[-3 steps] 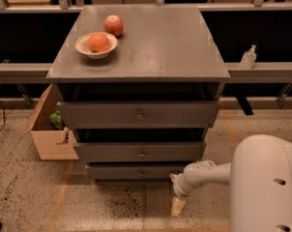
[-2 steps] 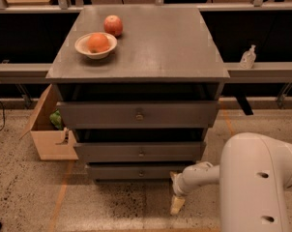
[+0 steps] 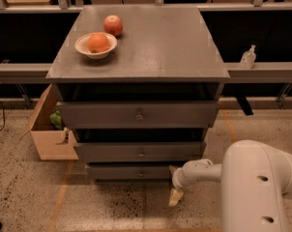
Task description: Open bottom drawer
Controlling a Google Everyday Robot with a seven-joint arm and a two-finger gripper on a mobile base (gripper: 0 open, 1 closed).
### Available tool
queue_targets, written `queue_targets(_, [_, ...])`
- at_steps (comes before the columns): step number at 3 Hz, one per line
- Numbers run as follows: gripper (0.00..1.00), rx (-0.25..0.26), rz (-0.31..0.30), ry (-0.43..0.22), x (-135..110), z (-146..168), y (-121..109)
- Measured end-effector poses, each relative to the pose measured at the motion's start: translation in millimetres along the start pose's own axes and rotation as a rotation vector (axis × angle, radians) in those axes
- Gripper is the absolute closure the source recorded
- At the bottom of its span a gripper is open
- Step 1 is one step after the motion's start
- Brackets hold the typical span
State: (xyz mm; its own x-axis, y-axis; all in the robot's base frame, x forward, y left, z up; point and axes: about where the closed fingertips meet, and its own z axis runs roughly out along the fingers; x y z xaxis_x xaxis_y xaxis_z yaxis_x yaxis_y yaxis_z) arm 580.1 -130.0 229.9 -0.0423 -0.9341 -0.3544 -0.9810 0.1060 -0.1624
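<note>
The grey cabinet (image 3: 141,47) has three drawers. The bottom drawer (image 3: 129,171) is the narrowest and shallowest, near the floor, with a small round knob (image 3: 140,174) at its centre. It sticks out a little less than the drawers above. My gripper (image 3: 175,190) is low, just off the bottom drawer's right end, its pale fingers (image 3: 175,197) pointing down toward the floor. My white arm (image 3: 257,187) fills the lower right.
The mid-width middle drawer (image 3: 140,152) and the widest top drawer (image 3: 138,114) stand above. A bowl with an orange (image 3: 96,44) and an apple (image 3: 113,25) sit on top. A cardboard box (image 3: 48,129) stands left of the cabinet. A sanitizer bottle (image 3: 248,57) stands on the right ledge.
My arm has swung further into view at the lower right. The gripper has stayed by the bottom drawer's right end. The drawers have not moved.
</note>
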Motion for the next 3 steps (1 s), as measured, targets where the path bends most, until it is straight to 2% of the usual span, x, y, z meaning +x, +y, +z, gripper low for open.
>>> queue_targets(1, [0.00, 0.035, -0.019, -0.011, -3.3, 1.5, -26.9])
queue_targets(2, [0.00, 0.040, -0.032, -0.003, -2.8, 8.9, -43.4])
queue_targets(3, [0.00, 0.020, -0.030, 0.006, 2.3, 23.3, -49.6])
